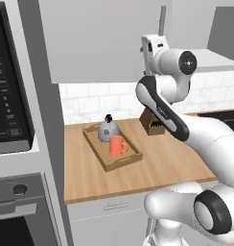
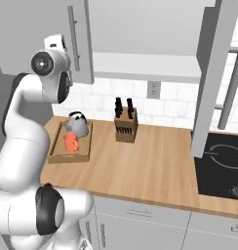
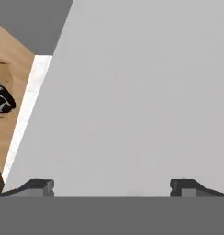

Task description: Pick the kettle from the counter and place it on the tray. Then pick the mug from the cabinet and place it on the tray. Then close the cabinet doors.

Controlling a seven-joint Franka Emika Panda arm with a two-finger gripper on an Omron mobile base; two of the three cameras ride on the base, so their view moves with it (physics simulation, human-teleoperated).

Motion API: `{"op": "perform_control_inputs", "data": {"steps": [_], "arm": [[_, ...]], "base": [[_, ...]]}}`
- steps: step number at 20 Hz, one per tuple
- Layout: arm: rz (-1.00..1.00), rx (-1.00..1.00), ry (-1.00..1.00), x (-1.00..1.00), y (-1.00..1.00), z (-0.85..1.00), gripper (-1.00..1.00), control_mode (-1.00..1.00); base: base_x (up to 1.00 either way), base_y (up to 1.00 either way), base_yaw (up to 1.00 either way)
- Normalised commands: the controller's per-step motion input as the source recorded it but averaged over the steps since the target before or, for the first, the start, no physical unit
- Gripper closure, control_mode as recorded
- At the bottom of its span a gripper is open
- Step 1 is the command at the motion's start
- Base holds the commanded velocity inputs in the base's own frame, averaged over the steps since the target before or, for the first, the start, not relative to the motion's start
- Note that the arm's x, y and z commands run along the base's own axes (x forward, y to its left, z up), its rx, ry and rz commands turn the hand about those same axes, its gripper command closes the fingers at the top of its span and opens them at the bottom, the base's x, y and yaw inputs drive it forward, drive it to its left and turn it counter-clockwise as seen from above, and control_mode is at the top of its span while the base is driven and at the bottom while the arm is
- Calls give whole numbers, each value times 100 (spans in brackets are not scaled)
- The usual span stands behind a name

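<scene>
The silver-grey kettle (image 1: 108, 129) and the orange mug (image 1: 118, 145) both stand on the wooden tray (image 1: 130, 160) on the counter (image 1: 162, 168). They also show in the right base view as kettle (image 2: 77, 124), mug (image 2: 70, 141) and tray (image 2: 67, 157). My gripper (image 3: 112, 188) is open, fingertips spread wide and nothing between them, right up against the flat grey face of the cabinet's left door (image 3: 141, 92). The hand (image 1: 151, 47) is raised beside that door's bar handle (image 2: 74, 36). The right cabinet door (image 2: 211, 83) stands open, swung out over the counter, baring the white shelf (image 2: 145, 66).
A knife block (image 2: 126, 124) stands near the tiled wall to the right of the tray. A black oven column (image 1: 13, 120) bounds the counter on the left. A dark cooktop (image 2: 223, 163) lies at the right, under the open door.
</scene>
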Motion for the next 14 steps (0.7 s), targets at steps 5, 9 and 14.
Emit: {"op": "perform_control_inputs", "data": {"steps": [5,9,14], "arm": [[-5,-8,2,78,-7,-29,-100,-100],[0,-2,5,48,-3,-25,-100,-100],[0,0,8,36,-2,-21,-100,-100]], "base": [[0,0,0],[0,0,0],[0,0,0]]}}
